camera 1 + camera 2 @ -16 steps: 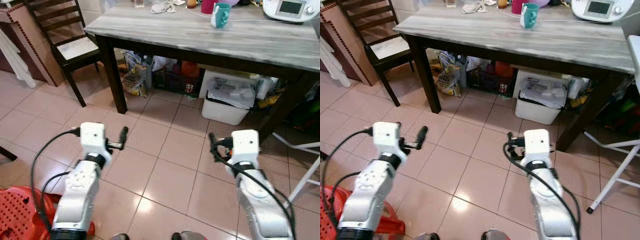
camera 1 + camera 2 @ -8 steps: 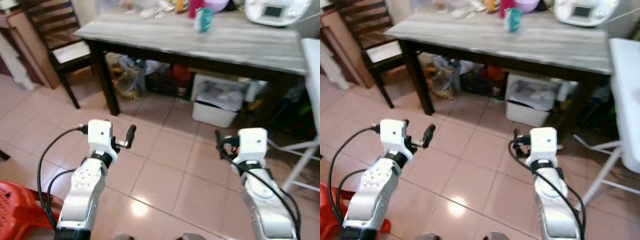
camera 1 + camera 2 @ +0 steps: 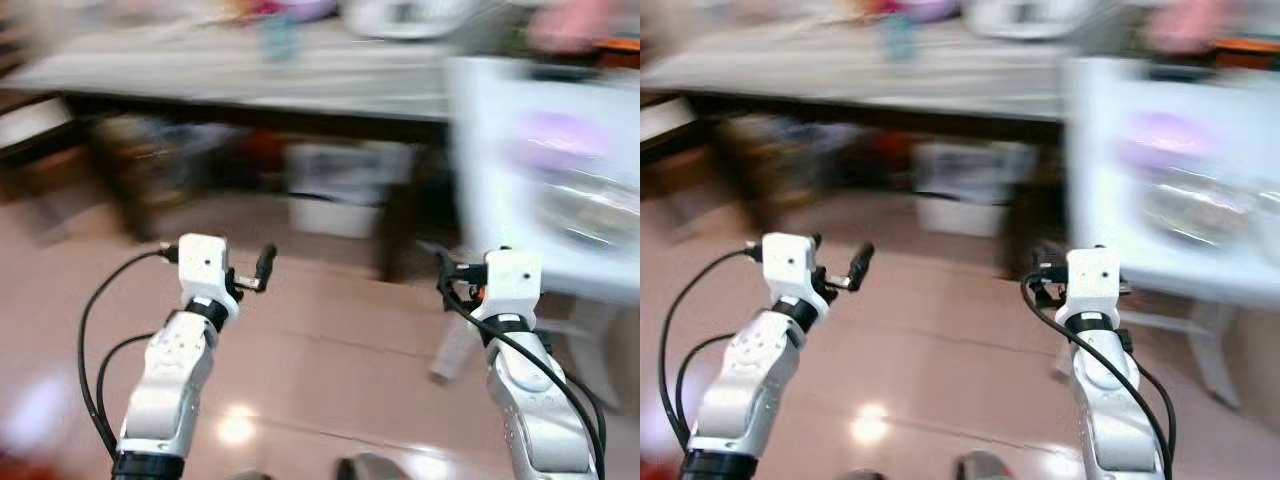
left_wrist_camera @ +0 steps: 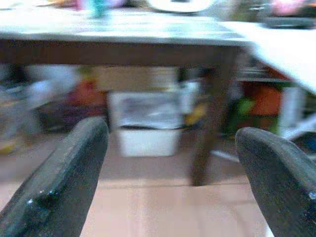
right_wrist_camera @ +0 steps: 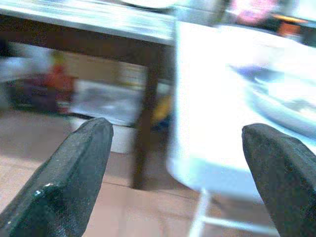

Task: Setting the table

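Blurring hides any writing; both hands [image 4: 173, 177] [image 5: 177, 177] gape.

A long table [image 3: 250, 85] runs across the far side of the room, ahead and to the robot's left. A cup [image 3: 278, 38] stands on it toward the back, and an appliance [image 3: 405, 15] sits further right near the table's right end. Under the table, a bin [image 3: 345, 195] rests on the floor [image 3: 330, 340] beside the table's right leg [image 4: 210, 118], with more stored things to its left, too blurred to tell apart. A second table [image 3: 545, 170] stands on the right, nearer the robot, just beside the long table's end. Something that may be a tray or dish [image 3: 1200, 205] lies on it. Both arms reach forward over the bare floor, the right hand close to the second table's near edge.
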Motion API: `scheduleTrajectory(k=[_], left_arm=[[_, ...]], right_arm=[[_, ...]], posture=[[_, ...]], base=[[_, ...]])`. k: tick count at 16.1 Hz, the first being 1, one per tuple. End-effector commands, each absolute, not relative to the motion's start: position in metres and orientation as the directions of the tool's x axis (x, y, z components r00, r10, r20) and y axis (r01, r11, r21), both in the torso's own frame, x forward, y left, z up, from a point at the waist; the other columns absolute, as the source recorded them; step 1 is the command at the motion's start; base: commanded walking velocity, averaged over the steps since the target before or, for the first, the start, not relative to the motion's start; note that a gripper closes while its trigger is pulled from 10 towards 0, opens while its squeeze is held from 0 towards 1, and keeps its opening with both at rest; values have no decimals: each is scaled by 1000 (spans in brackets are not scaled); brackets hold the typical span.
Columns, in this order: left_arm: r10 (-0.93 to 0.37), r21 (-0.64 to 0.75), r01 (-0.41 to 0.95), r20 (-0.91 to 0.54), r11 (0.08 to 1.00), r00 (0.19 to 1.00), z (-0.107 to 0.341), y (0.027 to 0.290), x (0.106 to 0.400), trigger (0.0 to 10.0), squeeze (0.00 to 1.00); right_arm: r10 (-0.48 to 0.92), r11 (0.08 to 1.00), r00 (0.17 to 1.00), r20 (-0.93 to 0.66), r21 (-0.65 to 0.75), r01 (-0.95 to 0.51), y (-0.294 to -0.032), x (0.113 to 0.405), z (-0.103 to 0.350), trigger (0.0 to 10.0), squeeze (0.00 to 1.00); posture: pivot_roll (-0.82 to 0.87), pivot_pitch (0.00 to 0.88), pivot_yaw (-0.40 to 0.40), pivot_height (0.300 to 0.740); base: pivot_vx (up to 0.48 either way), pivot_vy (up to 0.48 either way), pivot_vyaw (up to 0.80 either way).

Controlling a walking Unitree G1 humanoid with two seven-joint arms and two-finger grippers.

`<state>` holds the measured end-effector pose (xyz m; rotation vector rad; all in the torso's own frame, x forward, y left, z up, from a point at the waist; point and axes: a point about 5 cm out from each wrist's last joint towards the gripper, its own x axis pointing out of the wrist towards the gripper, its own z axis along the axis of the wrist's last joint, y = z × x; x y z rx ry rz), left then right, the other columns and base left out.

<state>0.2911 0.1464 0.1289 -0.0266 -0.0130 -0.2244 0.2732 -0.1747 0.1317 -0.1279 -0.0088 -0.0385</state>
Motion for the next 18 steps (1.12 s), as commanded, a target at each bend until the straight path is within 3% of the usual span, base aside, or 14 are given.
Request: scheduleTrajectory(k=[1,5,13,14,18], left_arm=[[-200,-18,200,8,980,980,128,154,290,10000,0],[-204,-17,204,15,979,979,129,153,290,10000,0],[-188,-46,189,21,981,982,133,152,290,10000,0],[-184,-103,184,7,978,983,132,153,292,10000,0],[-195,-92,195,6,977,981,131,151,292,10000,0]], right_arm=[[-14,993,1000,18,-113,16,-167,272,133,10000,0],[-11,993,1000,30,-114,14,-167,273,134,10000,0],[-9,994,999,36,-111,13,-167,273,134,10000,0],[-10,994,999,36,-109,14,-166,274,135,10000,0],[-12,994,999,33,-107,15,-166,273,133,10000,0]], posture=[[-205,140,21,740],[-203,132,21,740],[-203,142,21,740],[-205,142,24,740],[-206,144,27,740]], base=[[0,-349,-750],[0,-351,-131],[0,0,0],[0,-386,0],[0,-405,0]])
